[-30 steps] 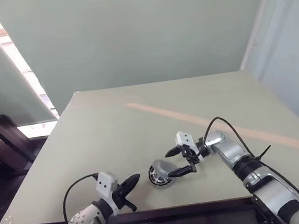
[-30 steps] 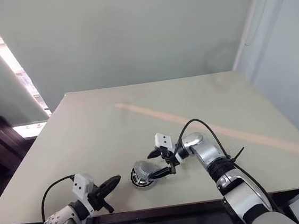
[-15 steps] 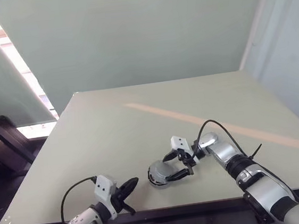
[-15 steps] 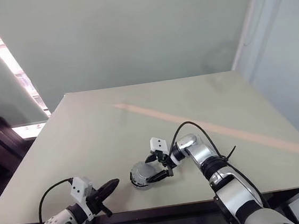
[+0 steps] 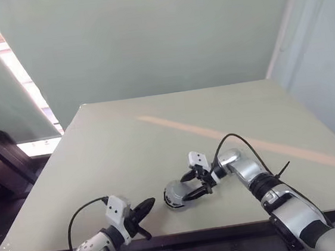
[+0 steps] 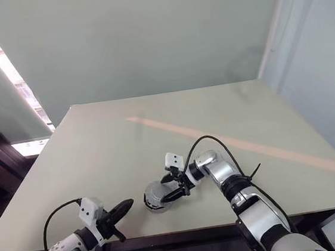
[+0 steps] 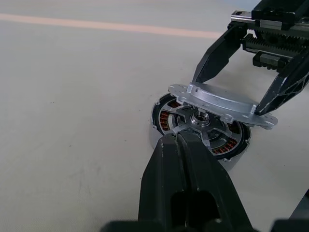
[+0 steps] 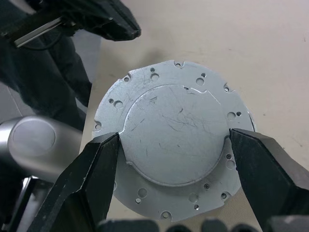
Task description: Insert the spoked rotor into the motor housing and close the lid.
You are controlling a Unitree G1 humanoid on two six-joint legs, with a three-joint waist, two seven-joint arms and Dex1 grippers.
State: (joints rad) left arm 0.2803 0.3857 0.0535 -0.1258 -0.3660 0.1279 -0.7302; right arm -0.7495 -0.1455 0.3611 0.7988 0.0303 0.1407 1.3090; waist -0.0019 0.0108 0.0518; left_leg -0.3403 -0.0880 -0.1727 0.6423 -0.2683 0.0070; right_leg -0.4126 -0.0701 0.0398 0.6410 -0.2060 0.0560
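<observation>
R gripper [image 5: 190,186] astride lid [image 7: 219,104]

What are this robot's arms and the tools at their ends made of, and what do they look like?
Both arms are silvery-grey metal segments with black joints. Each ends in a tool, left tool and right tool, with two black tapered fingers below a small white box. A thin black cable loops from each box back to its forearm.

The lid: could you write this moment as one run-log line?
lid: tilted over housing, not closed | rotor: inside housing | right gripper: fingers astride lid | left gripper: shut, apart
</observation>
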